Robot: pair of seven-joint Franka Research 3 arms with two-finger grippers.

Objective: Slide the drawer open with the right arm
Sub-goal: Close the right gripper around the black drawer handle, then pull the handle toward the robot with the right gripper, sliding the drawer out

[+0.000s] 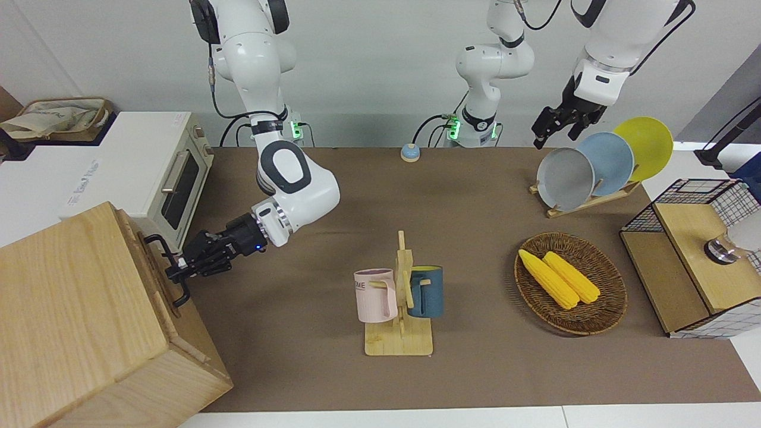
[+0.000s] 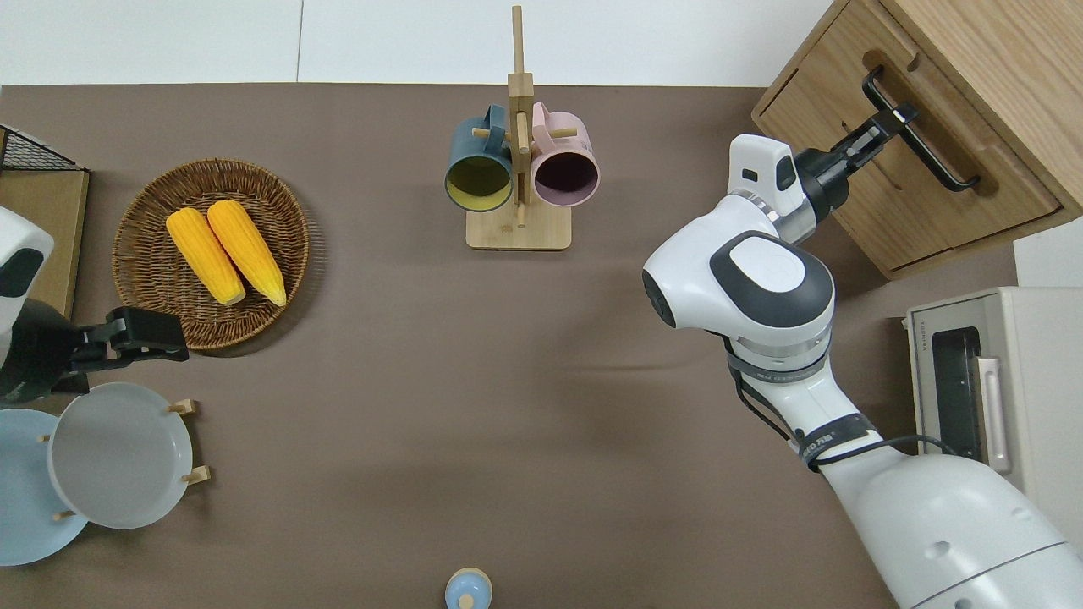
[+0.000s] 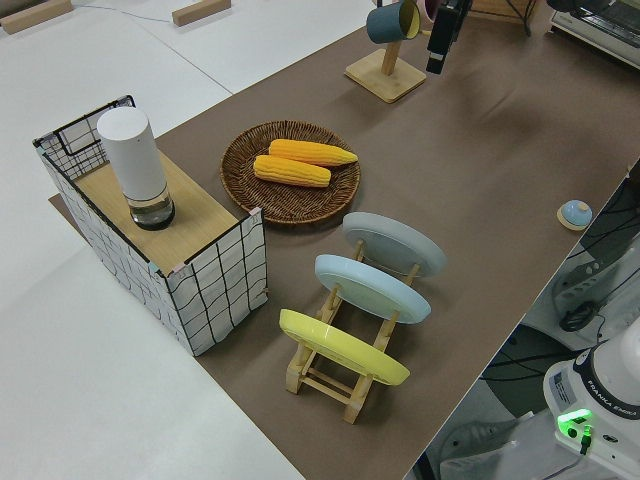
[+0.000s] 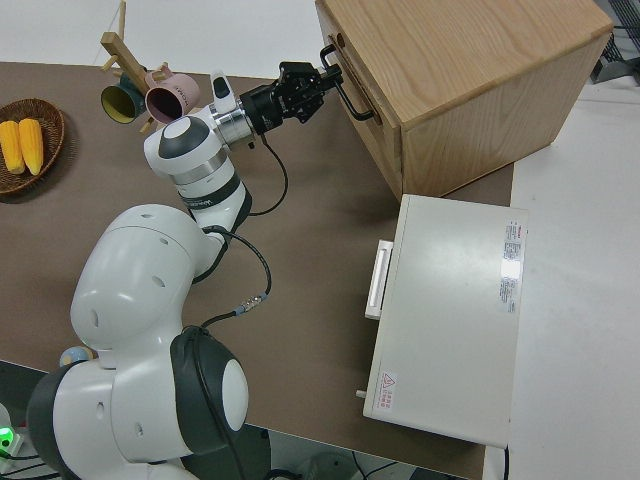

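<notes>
Your right gripper (image 1: 173, 273) is clamped on the black bar handle (image 2: 931, 135) of the drawer (image 2: 914, 194) in the wooden cabinet (image 1: 71, 309), beside the toaster oven (image 1: 148, 172). Left arm parked.

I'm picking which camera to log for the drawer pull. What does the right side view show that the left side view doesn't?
Only the right side view shows the right gripper at the black handle of the drawer, plus the white toaster oven. Only the left side view shows the plate rack and the wire-grid box. Both show the corn basket and the mug stand.
</notes>
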